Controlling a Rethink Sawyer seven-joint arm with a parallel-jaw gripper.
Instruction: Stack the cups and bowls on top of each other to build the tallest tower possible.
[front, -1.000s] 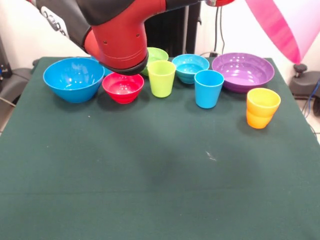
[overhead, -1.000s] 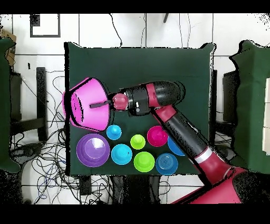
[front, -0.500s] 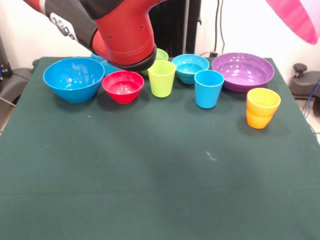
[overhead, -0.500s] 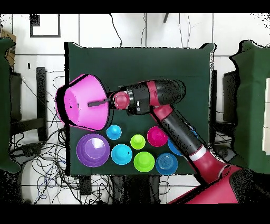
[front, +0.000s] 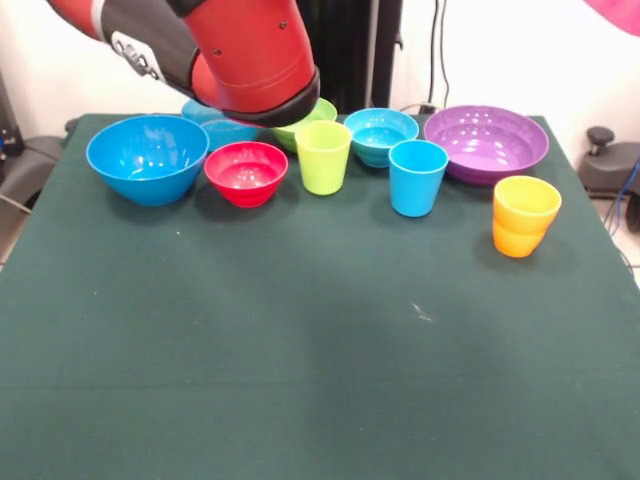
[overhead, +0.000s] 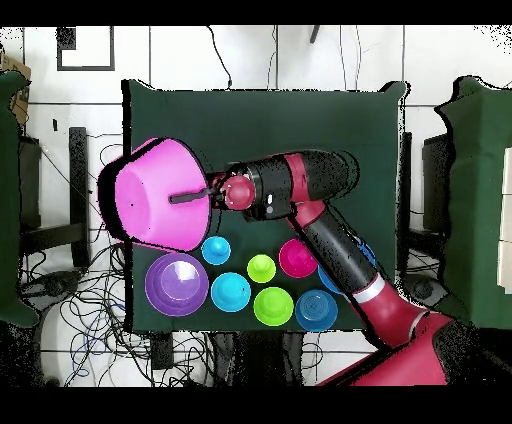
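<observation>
The gripper (overhead: 190, 197) clamps the rim of the huge glossy pink plastic bowl (overhead: 150, 195), held tilted above the table's edge. Remaining smooth, round bowls and tapered cups sit along the green cloth-covered table (front: 300, 350).

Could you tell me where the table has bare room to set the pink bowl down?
The whole stretch of green cloth nearer the camera than the orange cup and red bowl is free. The far strip is crowded: cups and bowls sit close together from the large blue bowl to the purple bowl.
</observation>
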